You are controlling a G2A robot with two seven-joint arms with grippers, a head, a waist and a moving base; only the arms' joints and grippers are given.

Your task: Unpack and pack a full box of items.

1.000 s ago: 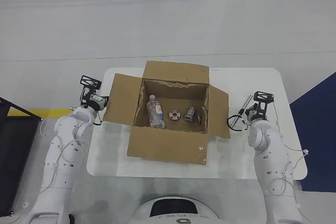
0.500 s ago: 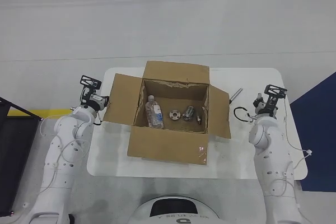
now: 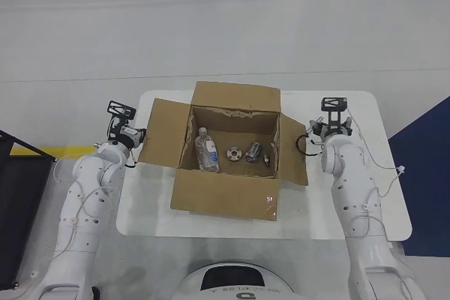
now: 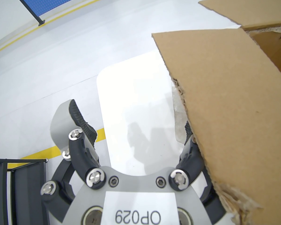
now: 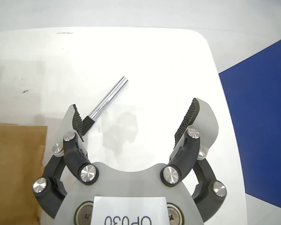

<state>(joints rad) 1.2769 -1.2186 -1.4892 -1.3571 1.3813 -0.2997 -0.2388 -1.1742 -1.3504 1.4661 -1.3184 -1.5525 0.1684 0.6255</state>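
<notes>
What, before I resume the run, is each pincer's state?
Left pincer: open, holding nothing.
Right pincer: open, holding nothing; metal rod lies loose beside it.

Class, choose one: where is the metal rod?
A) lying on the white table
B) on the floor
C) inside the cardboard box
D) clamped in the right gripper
A: the metal rod lies flat on the white table, beside the right gripper, whose jaws stand open.

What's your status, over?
Left gripper open, beside cardboard box flap. Right gripper open, empty, by metal rod on table. Plastic bottle, fittings inside box.
</notes>
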